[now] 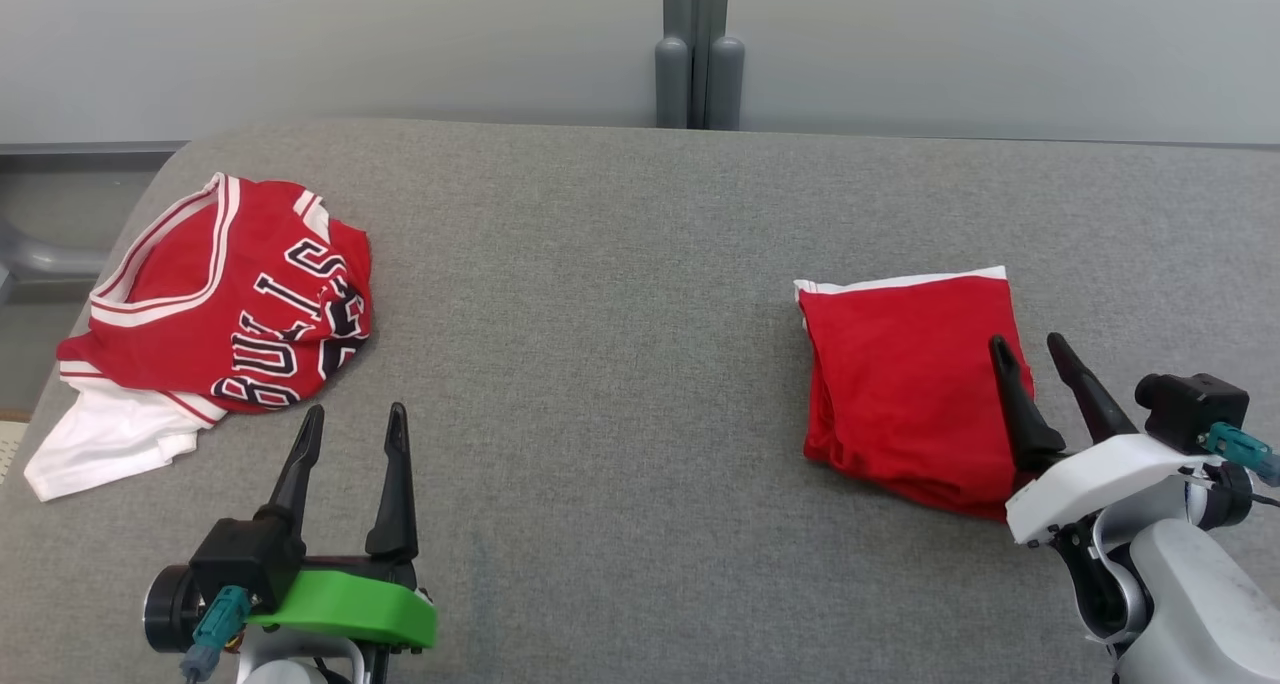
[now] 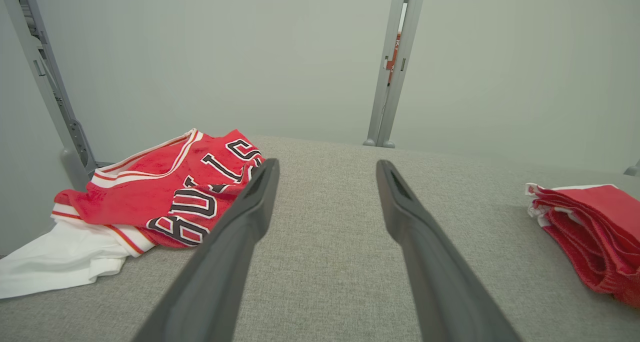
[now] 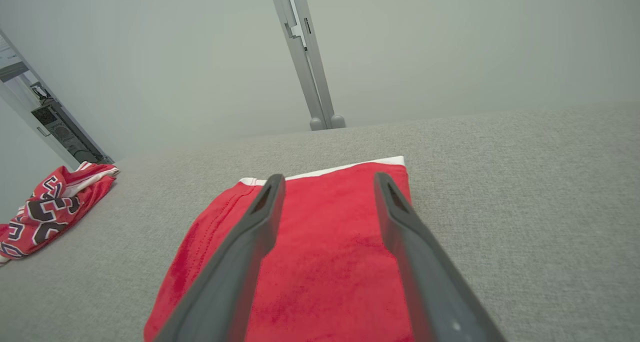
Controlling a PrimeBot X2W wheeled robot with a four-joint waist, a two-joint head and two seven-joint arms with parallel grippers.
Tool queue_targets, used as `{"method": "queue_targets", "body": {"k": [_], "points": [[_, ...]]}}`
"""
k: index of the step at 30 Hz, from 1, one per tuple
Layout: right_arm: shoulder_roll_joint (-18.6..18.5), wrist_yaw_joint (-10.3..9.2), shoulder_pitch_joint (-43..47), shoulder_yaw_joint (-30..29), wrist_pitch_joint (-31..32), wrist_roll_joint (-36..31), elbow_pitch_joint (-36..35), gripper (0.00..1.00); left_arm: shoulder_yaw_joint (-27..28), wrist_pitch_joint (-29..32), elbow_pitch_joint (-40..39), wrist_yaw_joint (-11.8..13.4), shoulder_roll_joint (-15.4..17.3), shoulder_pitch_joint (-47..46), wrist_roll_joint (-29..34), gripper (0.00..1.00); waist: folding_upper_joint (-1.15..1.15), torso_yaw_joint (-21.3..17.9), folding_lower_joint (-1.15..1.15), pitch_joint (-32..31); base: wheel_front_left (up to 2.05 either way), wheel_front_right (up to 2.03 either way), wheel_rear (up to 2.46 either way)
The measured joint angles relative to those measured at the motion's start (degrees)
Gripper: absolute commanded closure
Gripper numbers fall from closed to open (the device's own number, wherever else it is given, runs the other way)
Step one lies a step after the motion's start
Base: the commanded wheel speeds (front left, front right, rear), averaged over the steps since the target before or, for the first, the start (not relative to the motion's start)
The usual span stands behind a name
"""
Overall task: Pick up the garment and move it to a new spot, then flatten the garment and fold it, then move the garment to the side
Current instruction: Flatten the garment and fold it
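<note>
At table left edge: crumpled jersey. Near right edge: folded garment. L gripper open wide, empty, just beside jersey. R gripper open, empty, over garment's near edge. Post behind far edge.

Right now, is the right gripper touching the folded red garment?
No. In the head and right wrist views the open right gripper overlaps the folded red garment, but it is held above it.

Grey fabric-covered table before a pale wall, a grey upright post behind its far edge
</note>
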Motion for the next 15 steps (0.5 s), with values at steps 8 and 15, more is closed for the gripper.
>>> {"method": "queue_targets", "body": {"k": [8, 15], "points": [[1.4, 0.0, -0.3, -0.4, 0.0, -6.3, 6.8, 1.0, -1.1, 0.0, 0.5, -0.4, 0.0, 0.0, 0.2, 0.0, 0.0, 1.5, 0.0, 0.4, 0.0, 0.0, 0.0], [6.3, 0.0, -2.2, 0.2, 0.0, -9.4, 12.0, 1.0, -1.7, 0.0, 0.8, -0.6, 0.0, -0.2, 0.4, 0.0, 0.0, 2.7, 0.0, 0.8, 0.0, 0.0, 0.0]]}}
